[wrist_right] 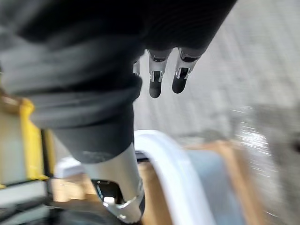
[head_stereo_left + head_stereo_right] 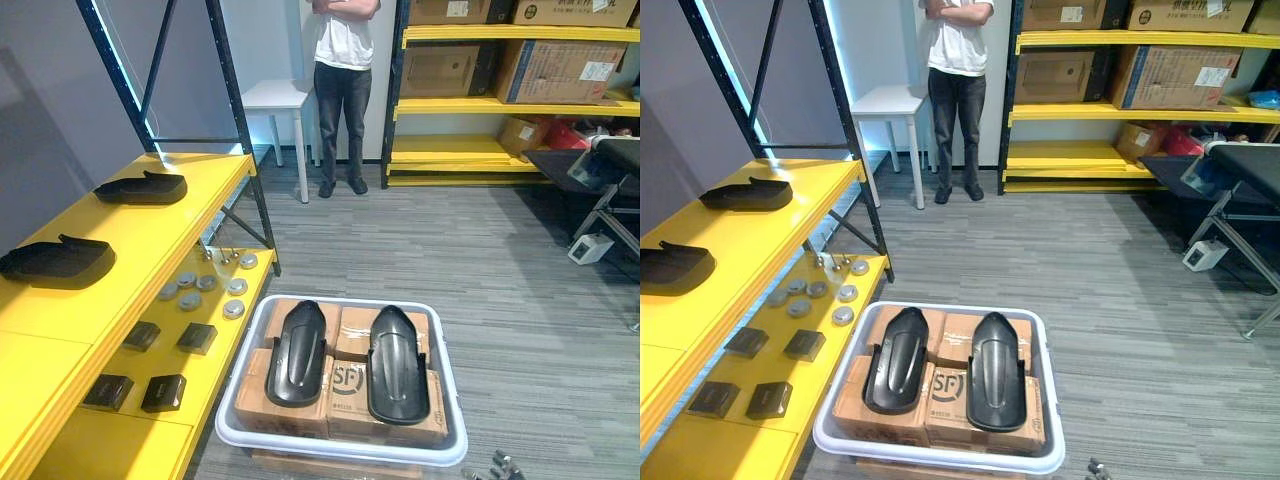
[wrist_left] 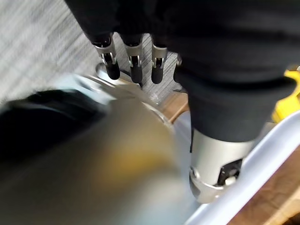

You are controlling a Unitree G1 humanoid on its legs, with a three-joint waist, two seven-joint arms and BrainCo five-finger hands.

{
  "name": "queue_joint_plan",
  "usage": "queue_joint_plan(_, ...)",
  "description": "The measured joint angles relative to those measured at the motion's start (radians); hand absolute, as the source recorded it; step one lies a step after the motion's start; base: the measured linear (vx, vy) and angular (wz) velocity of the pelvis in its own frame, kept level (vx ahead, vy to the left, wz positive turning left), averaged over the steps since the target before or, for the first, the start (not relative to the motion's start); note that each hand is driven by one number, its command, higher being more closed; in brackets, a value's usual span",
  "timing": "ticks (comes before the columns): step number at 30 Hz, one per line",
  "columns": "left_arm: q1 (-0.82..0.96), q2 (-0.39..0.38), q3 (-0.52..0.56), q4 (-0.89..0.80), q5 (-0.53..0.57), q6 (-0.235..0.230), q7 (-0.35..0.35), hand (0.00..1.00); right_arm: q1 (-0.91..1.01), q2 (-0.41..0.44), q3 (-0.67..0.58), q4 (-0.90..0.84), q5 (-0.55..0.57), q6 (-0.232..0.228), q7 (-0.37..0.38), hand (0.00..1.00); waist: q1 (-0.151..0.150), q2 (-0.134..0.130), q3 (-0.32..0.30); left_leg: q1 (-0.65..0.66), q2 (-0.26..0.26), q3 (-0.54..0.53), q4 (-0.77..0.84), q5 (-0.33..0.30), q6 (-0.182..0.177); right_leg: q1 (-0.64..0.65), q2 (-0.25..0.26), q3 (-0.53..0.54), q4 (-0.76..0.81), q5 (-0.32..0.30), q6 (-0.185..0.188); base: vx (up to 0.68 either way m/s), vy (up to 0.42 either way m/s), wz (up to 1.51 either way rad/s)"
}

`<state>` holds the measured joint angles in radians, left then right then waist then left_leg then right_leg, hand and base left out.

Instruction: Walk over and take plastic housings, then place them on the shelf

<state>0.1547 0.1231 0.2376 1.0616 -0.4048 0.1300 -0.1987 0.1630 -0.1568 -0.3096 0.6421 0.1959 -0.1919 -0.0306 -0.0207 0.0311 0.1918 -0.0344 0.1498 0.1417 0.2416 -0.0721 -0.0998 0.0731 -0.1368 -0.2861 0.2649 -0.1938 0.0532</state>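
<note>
While two plastic housings (image 2: 296, 352) lie in the bin (image 2: 340, 447), wrist views show the left hand (image 3: 134, 70) and right hand (image 1: 156, 80), fingers straight and empty.

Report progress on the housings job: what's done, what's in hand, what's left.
Done: the far shelf housing and near shelf housing lie on the top level of the yellow shelf. In hand: nothing; the left hand and right hand are open and empty. Left: the left tub housing and right tub housing lie side by side on cardboard boxes in the white tub.
</note>
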Motion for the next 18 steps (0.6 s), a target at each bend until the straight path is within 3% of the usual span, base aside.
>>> queue_joint_plan(3,0.001,0.024,-0.035,-0.007,-0.004,0.002,-0.001,0.00,-0.018,-0.003,-0.001,-0.137,-0.014,-0.006,-0.031,0.00,0.000,-0.003,0.000,0.002,-0.027,0.015,-0.025,0.005,0.008,-0.001,-0.025,0.003,-0.008,0.005,0.016,0.11,0.110,0.02)
queue_joint_plan(7,0.007,0.046,-0.075,-0.045,-0.008,0.003,-0.003,0.00,-0.121,-0.045,0.000,-0.160,-0.047,0.005,-0.042,0.00,0.005,-0.010,0.019,-0.016,-0.028,0.015,-0.020,0.007,0.011,-0.007,-0.026,0.000,-0.010,0.010,0.023,0.00,0.021,0.03)
queue_joint_plan(11,-0.021,0.045,-0.115,-0.078,-0.046,-0.009,-0.007,0.00,-0.331,-0.170,0.019,-0.129,-0.052,0.048,-0.106,0.00,0.012,0.009,0.126,-0.120,-0.021,-0.016,0.077,0.005,0.014,-0.082,-0.032,-0.016,0.064,0.005,0.024,-0.14,0.018,0.18)
queue_joint_plan(15,-0.086,0.057,-0.149,-0.087,-0.084,-0.019,-0.026,0.00,-0.546,-0.288,0.064,-0.005,-0.065,0.109,-0.156,0.00,0.038,0.016,0.236,-0.246,-0.050,-0.060,0.164,-0.003,0.034,-0.226,-0.087,-0.026,0.246,-0.059,0.018,-0.24,0.021,0.33)
queue_joint_plan(18,-0.086,0.055,-0.170,-0.079,-0.105,-0.019,-0.031,0.00,-0.659,-0.333,0.120,0.109,-0.063,0.152,-0.191,0.00,0.056,0.035,0.246,-0.340,-0.083,-0.076,0.190,0.012,0.056,-0.333,-0.134,-0.028,0.336,-0.082,0.021,-0.20,0.004,0.28)
